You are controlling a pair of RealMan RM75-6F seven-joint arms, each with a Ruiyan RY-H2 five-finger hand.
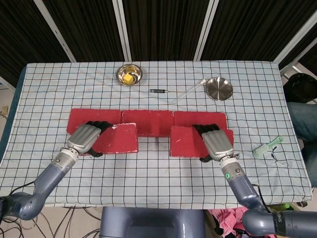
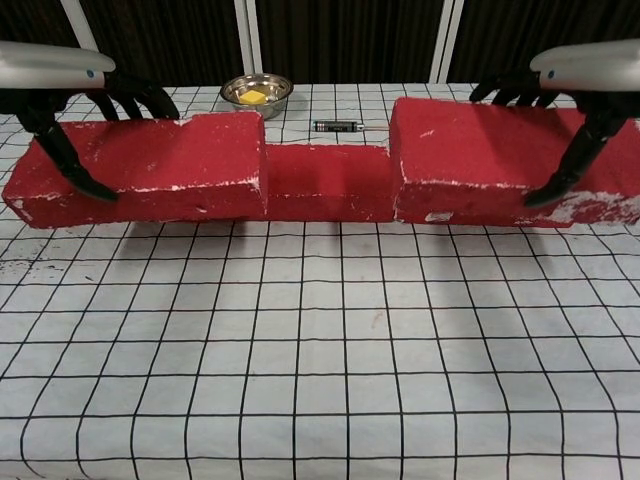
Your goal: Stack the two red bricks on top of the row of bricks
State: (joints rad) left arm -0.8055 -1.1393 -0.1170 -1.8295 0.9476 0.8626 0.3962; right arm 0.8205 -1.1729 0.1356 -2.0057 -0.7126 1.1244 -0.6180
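Two loose red bricks hang lifted above the table in front of the row of three red bricks [image 1: 147,121] [image 2: 327,180]. My left hand [image 1: 84,137] [image 2: 60,90] grips the left brick [image 1: 119,139] [image 2: 150,165] at its outer end, fingers over the far edge and thumb on the near face. My right hand [image 1: 216,141] [image 2: 570,85] grips the right brick [image 1: 185,141] [image 2: 480,160] the same way. Both bricks overlap the row's ends in the head view. In the chest view they hide most of the row except its middle.
A steel bowl [image 1: 129,74] [image 2: 257,93] with something yellow in it stands at the back. A pen [image 1: 159,91] [image 2: 336,126] and a steel dish [image 1: 219,88] lie behind the row. A green brush [image 1: 267,147] lies at the right.
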